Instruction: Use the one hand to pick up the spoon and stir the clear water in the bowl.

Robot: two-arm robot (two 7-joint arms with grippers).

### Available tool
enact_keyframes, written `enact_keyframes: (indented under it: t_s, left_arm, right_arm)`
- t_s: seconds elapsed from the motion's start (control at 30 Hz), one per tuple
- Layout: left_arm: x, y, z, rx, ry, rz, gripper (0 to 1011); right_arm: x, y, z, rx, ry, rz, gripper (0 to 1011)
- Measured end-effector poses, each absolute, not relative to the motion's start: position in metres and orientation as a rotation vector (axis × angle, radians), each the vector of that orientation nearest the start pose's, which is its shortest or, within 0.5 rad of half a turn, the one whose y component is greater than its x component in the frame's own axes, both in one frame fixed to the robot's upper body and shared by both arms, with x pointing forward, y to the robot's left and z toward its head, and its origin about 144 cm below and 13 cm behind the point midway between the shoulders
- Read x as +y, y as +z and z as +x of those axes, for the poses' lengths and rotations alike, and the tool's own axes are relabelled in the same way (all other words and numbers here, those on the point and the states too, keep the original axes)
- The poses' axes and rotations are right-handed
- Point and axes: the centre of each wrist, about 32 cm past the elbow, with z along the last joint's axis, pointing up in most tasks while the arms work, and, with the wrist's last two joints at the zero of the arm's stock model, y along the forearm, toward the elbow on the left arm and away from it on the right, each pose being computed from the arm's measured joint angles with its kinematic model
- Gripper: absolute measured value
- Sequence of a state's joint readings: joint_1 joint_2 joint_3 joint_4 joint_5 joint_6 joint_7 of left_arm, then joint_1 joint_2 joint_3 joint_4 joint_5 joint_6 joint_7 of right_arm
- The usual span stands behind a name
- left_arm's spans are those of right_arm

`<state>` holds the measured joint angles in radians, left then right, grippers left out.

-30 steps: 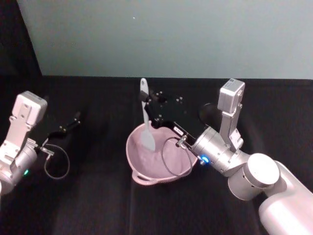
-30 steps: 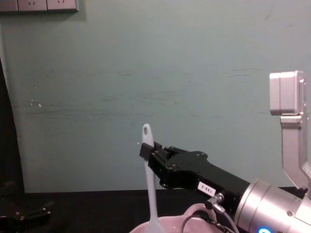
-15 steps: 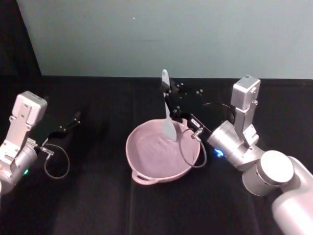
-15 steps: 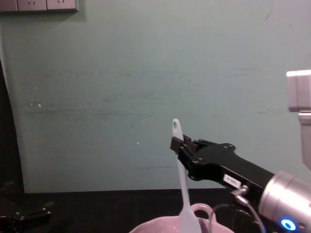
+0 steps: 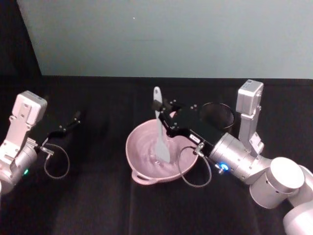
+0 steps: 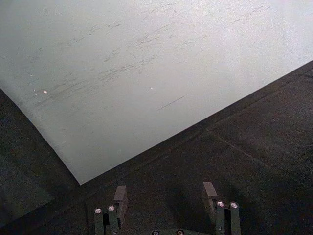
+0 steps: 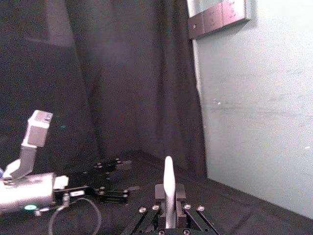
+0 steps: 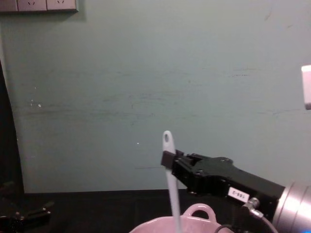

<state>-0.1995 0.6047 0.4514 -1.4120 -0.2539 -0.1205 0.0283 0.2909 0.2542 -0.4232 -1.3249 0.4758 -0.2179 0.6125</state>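
The white spoon [image 5: 160,133] stands almost straight up in the pink bowl [image 5: 129,147]. Its flat scoop is down inside the bowl, near the middle, and its handle sticks up above the rim. The end of the handle has a small hole in it. In the chest view the spoon [image 8: 170,182] rises out of the bowl [image 8: 151,226] in front of the wall.

The right pincer [image 5: 160,108] is black, and it comes in over the right side of the bowl. Its two fingers are squeezed together on the upper part of the spoon handle, just below the hole. The right wrist view shows the handle [image 7: 168,183] held tight between the fingers of the right pincer [image 7: 167,197]. A thin cable [image 5: 195,169] loops from the silver wrist and hangs by the bowl's right rim.

The bowl sits in the middle of the black tabletop [image 5: 98,205]. It has a small loop handle [image 5: 142,179] on the rim nearest the robot. A black mesh cup [image 5: 218,115] stands behind the right arm, near the bowl.

The left pincer [image 5: 67,125] rests far off to the left, well apart from the bowl. In the left wrist view its fingers [image 6: 120,195] are spread wide with nothing between them.

A pale green wall [image 5: 171,34] stands behind the tabletop.
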Motion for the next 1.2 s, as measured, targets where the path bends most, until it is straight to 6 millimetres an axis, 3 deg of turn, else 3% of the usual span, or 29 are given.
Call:
enact_keyframes:
  t_s: [0.3, 0.57, 0.93, 1.2]
  left_arm:
    - [0.31, 1.14, 0.489, -0.285, 1.248, 0.304, 1011]
    - [0.31, 1.14, 0.489, -0.285, 1.248, 0.304, 1011]
    - [0.31, 1.14, 0.489, -0.285, 1.248, 0.304, 1011]
    - [0.31, 1.14, 0.489, -0.285, 1.248, 0.304, 1011]
  right_arm:
    - [-0.174, 1.144, 0.527, -0.037, -0.625, 0.223, 119]
    - [-0.164, 1.133, 0.544, -0.188, -0.718, 0.233, 119]
    - [-0.188, 1.135, 0.544, -0.276, -0.778, 0.238, 119]
    - [-0.209, 1.146, 0.527, -0.098, -0.714, 0.237, 119]
